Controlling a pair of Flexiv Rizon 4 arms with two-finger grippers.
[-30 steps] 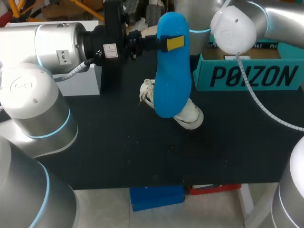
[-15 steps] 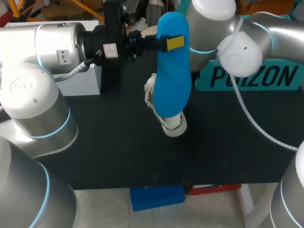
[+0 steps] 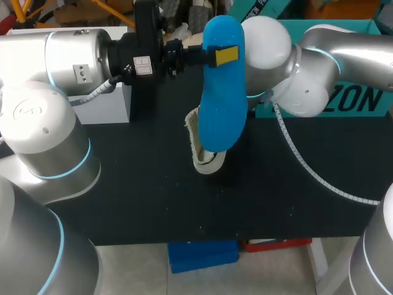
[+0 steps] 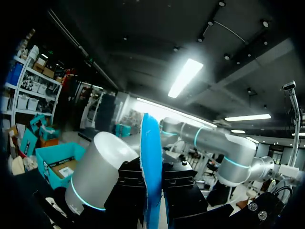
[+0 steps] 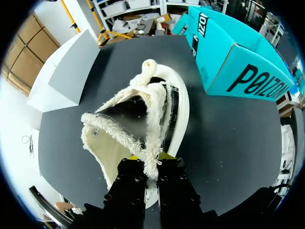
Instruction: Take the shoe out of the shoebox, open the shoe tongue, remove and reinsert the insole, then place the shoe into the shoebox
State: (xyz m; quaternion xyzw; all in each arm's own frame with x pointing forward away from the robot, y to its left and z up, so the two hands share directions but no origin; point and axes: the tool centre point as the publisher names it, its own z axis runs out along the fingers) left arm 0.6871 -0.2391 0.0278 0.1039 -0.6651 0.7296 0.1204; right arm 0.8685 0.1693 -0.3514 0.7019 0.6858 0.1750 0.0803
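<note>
— Where is the blue insole [image 4: 151, 152] held?
— It is gripped edge-on in the left gripper [image 4: 152, 188], raised above the worktop [image 3: 147, 196].
— And the shoe [image 5: 152, 109]?
— Its fleecy collar is pinched by the right gripper [image 5: 148, 161]. From the head view it is mostly hidden behind the insole, and the teal shoebox [image 5: 238, 62] is partly blocked by the right arm [image 3: 319, 67].

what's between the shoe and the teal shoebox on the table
Nothing but bare black table, as the right wrist view shows between the shoe and the shoebox.
</note>
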